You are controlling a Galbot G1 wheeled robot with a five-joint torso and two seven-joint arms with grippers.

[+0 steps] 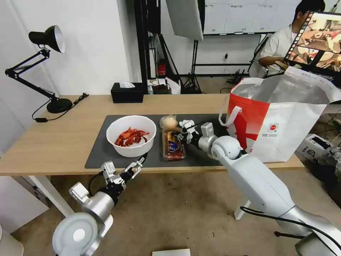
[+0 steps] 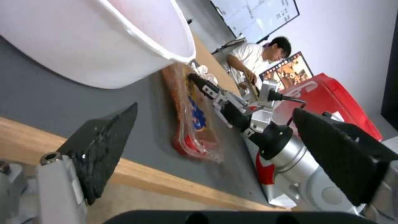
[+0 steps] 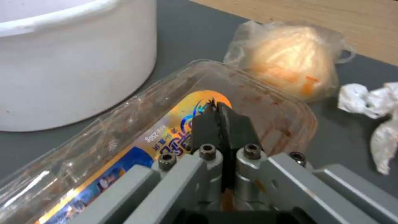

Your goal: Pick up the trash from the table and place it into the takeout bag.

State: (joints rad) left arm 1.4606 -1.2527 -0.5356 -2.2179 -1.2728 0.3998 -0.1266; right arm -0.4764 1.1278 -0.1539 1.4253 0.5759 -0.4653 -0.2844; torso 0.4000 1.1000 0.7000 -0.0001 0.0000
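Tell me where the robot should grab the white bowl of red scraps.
Pinch the white bowl by its near rim, one finger inside and one outside, coming from above at the table's front edge. The thin upright wall suits this, and the open left pincer waits right there.

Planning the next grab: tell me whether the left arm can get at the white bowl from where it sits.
Probably yes. The left gripper hangs open at the table's front edge, just below the white bowl, with nothing between them; the right gripper is busy over the clear tray alongside.
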